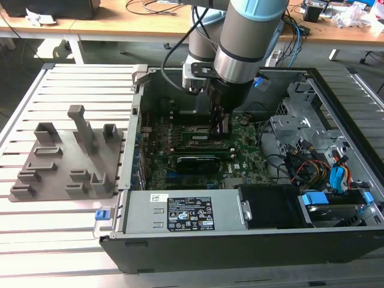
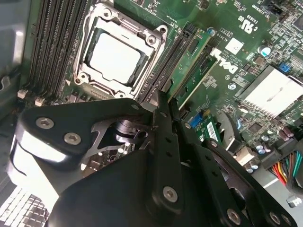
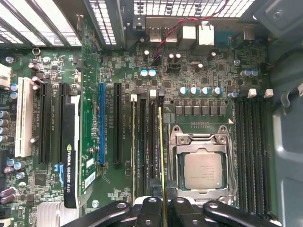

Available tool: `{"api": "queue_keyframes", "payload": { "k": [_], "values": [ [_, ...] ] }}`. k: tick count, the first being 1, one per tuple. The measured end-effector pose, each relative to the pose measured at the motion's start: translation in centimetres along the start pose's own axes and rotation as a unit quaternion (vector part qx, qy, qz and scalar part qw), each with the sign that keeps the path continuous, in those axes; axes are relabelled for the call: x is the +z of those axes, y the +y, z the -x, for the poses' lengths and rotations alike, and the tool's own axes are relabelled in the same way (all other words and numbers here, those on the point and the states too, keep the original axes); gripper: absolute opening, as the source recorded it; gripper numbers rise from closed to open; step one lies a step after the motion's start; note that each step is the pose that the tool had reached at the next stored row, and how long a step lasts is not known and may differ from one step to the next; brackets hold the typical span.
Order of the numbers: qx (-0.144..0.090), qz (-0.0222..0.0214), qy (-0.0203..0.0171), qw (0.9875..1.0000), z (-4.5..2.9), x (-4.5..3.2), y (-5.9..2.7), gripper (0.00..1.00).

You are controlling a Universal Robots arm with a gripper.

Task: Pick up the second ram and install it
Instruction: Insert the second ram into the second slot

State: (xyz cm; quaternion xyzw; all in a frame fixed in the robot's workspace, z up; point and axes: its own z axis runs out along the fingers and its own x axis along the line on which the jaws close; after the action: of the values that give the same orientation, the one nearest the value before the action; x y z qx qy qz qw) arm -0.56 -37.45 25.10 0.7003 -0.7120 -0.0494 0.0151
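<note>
The second ram (image 1: 223, 126) stands on edge in the middle of the exterior view, clamped in the pincer (image 1: 223, 127) just above the motherboard (image 1: 240, 157) inside the open computer case (image 1: 240, 246). The arm (image 1: 249, 36) comes down from the top centre of the frame. At the left, a grey fixture (image 1: 66, 159) lies on the slatted table (image 1: 36, 240).

In the second wrist view, the black pincer (image 2: 166, 101) fills the lower half, its fingers (image 2: 161, 123) pressed narrow on the second ram (image 2: 189, 82), which runs toward the upper right beside the CPU socket (image 2: 118, 54).

In the first wrist view, the second ram (image 3: 161, 151) shows edge-on as a thin pale line from the bottom centre upward, over the slots left of the CPU socket (image 3: 202, 168), with the pincer (image 3: 163, 208) holding it at the bottom edge. A graphics card (image 3: 71, 156) sits at lower left.
</note>
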Motion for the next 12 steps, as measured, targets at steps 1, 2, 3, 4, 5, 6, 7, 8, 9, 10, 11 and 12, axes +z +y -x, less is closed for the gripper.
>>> {"api": "queue_keyframes", "payload": {
  "k": [1, 2, 3, 4, 5, 6, 7, 8, 9, 10, 11, 12],
  "values": [
    [0.000, 0.0000, 0.0000, 1.0000, -0.01, 0.18, -0.02, 0.14],
    [0.000, 0.0000, 0.0000, 1.0000, -0.01, 0.32, -0.03, 0.14],
    [0.000, 0.0000, 0.0000, 1.0000, -0.02, 0.49, -0.02, 0.14],
    [0.000, 0.0000, 0.0002, 1.0000, -0.03, 0.51, 0.13, 0.14],
    [0.000, 0.0000, 0.0002, 1.0000, -0.04, 0.54, 0.32, 0.14],
    [0.000, 0.0000, -0.0001, 1.0000, -0.07, 0.59, 0.58, 0.14],
    [0.000, 0.0000, -0.0001, 1.0000, -0.32, 0.63, 0.78, 0.14],
    [0.000, 0.0000, 0.0000, 1.0000, -0.63, 0.65, 0.87, 0.14],
    [0.000, 0.0000, 0.0000, 1.0000, -1.15, 0.73, 1.00, 0.14],
    [0.000, 0.0000, 0.0000, 1.0000, -1.26, 0.95, 1.05, 0.14],
    [0.000, 0.0000, 0.0000, 1.0000, -1.28, 1.27, 1.05, 0.14],
    [0.000, 0.0000, -0.0001, 1.0000, -1.29, 1.49, 1.04, 0.14]
  ]
}}
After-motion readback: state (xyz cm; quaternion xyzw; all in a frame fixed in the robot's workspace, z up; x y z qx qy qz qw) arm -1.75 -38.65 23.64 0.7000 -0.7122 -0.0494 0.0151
